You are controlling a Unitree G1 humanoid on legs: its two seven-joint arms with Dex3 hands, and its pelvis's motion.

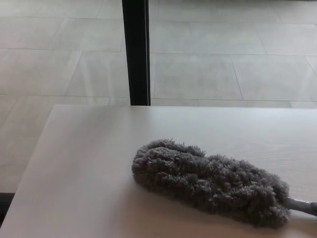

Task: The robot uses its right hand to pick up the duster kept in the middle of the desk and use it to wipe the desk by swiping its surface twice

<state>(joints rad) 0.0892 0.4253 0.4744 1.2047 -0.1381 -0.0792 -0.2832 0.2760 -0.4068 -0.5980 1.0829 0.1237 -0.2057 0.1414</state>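
Grey fluffy duster (210, 181) lies flat on my desk (89, 163), lower right of centre in the head view, shaggy head stretched diagonally from mid-frame down toward the right edge. Its pale grey handle (302, 205) sticks out of the head's right end and runs off the frame's right side. Desk is light, whitish wood; its far edge crosses about mid-height, its left edge slants down to the bottom left corner. Past the desk: pale tiled floor (223, 59) and one black vertical post (135, 49) rising from just behind the far edge. Neither of my hands shows, so I can't tell how my fingers are set.
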